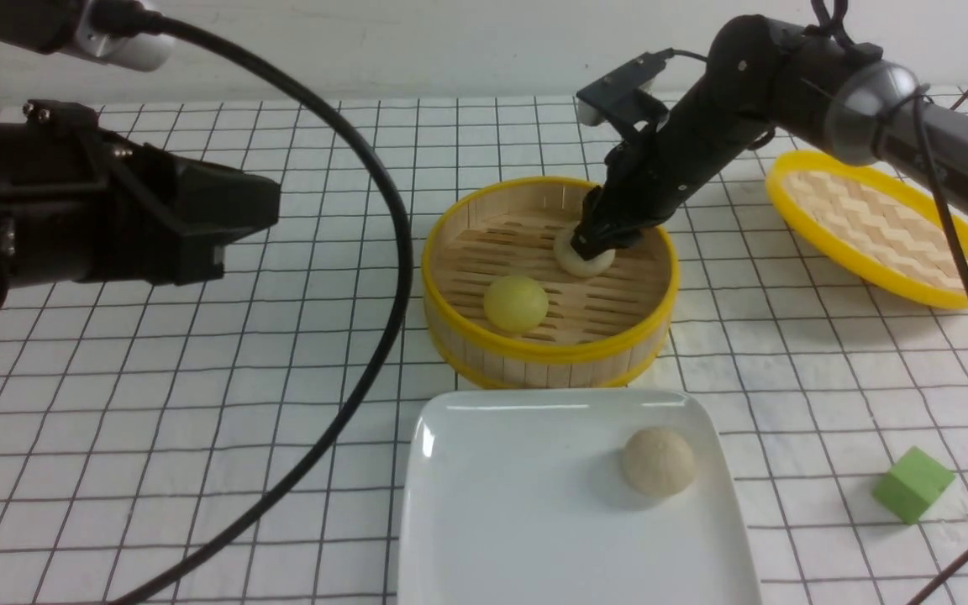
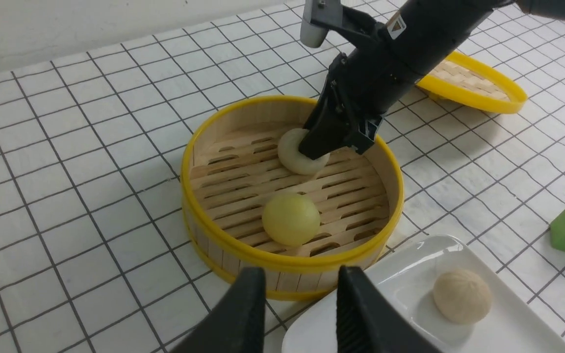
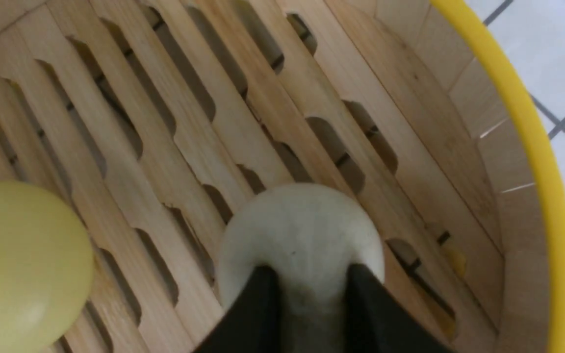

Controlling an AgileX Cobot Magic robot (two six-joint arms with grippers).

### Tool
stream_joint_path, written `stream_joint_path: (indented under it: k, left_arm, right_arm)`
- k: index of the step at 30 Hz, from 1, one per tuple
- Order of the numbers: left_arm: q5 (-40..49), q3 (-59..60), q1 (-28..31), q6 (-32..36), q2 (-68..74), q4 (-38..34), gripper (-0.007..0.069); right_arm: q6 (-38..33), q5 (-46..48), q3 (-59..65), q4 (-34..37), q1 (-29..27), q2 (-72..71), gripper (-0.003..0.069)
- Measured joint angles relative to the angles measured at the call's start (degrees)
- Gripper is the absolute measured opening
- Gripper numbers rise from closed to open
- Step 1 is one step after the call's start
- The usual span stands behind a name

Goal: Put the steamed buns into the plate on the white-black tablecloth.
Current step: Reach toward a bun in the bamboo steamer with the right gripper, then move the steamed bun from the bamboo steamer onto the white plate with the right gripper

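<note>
Front view, left to right: the yellow bun is smooth, matte and domed; the pale bun is off-white and partly covered by the right pincer; the beige bun is rounded, with a slightly rough top. The plate is white and glossy, with rounded corners and a low raised rim, its near edge out of frame.

The left pincer is spread with nothing between its tips, well apart from all three buns. The yellow bun lies in the steamer basket, left of the right pincer and nearer the robot. The pale bun lies in the same basket, between the right pincer's fingers, which are pinching it. The beige bun rests on the plate, nearer the robot than the right pincer and somewhat to its right. The plate lies on the robot's side of that pincer, on the white-black tablecloth. The woven lid and the green cube are to the right of the right pincer, the cube nearer the robot.

Orientation: the yellow and beige buns are round in outline, with no distinct long axis or pointing end. The pale bun's visible part is also rounded; its underside is hidden.
</note>
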Motion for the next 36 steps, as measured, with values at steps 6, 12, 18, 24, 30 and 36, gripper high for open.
stream_joint_path:
  k: [6,12,18,24,30,36]
  left_arm:
    - [-0.7,0.0,0.0,0.0,0.0,0.0,0.0241]
    - [-0.9,0.0,0.0,0.0,0.0,0.0,0.0241]
    - [-0.9,0.0,0.0,0.0,0.6,-0.1,0.0241]
    - [-1.0,0.0,0.0,0.0,1.5,-0.1,0.0241]
    - [0.0,0.0,0.0,0.0,1.5,-0.2,0.0241]
    - [1.3,0.0,0.0,0.0,1.6,-0.2,0.0241]
  right_arm:
    - [-0.9,4.2,-0.7,-0.5,0.1,-4.5,0.0023]
    - [-0.8,8.9,-3.1,-0.7,1.0,-17.5,0.0024]
    - [6.5,18.0,-3.0,1.1,1.1,-28.9,0.0025]
    - [9.6,18.0,8.6,1.8,3.6,-30.9,0.0025]
    - [7.2,17.4,27.4,1.7,7.1,-29.0,0.0025]
    - [0.9,8.1,38.9,3.3,9.7,-26.6,0.0025]
